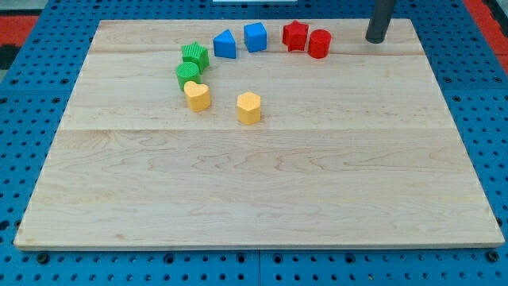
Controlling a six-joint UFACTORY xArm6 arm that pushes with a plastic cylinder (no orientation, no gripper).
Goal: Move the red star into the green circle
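Note:
The red star (295, 35) lies near the board's top edge, touching a red cylinder (319, 44) on its right. The green circle (187, 75) sits far to the view's left, between a green star (194, 56) above it and a yellow heart (198, 96) below it. My tip (375, 38) rests on the board at the top right, a little to the right of the red cylinder and apart from it.
A blue triangle (225, 44) and a blue cube (255, 36) lie between the green star and the red star. A yellow hexagon (248, 108) sits below them. The wooden board (262, 191) lies on a blue pegboard.

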